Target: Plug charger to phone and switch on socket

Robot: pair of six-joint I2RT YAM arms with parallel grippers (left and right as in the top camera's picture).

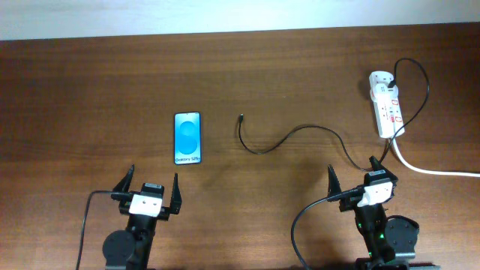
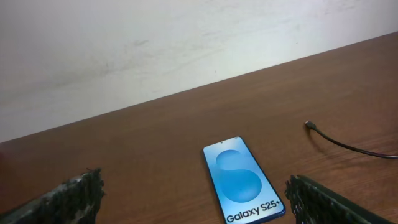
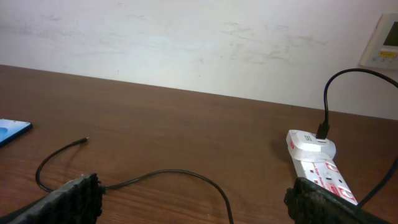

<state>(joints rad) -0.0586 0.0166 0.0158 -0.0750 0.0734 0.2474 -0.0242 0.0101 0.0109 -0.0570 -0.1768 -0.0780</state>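
The phone point(image 1: 187, 138) lies flat on the wooden table with its blue screen lit; it also shows in the left wrist view point(image 2: 244, 182) and its corner in the right wrist view point(image 3: 11, 130). The charger cable point(image 1: 289, 138) curves across the table, its connector tip point(image 1: 240, 116) lying free to the right of the phone; the tip also shows in both wrist views point(image 2: 308, 125) point(image 3: 84, 140). The white socket strip point(image 1: 387, 105) lies at the far right with a white charger plug in it point(image 3: 314, 162). My left gripper point(image 1: 149, 189) is open and empty in front of the phone. My right gripper point(image 1: 352, 176) is open and empty near the strip.
The strip's thick white cord point(image 1: 427, 169) runs off the right edge. A pale wall point(image 2: 186, 43) stands behind the table's far edge. A white wall panel point(image 3: 384, 40) shows at the upper right of the right wrist view.
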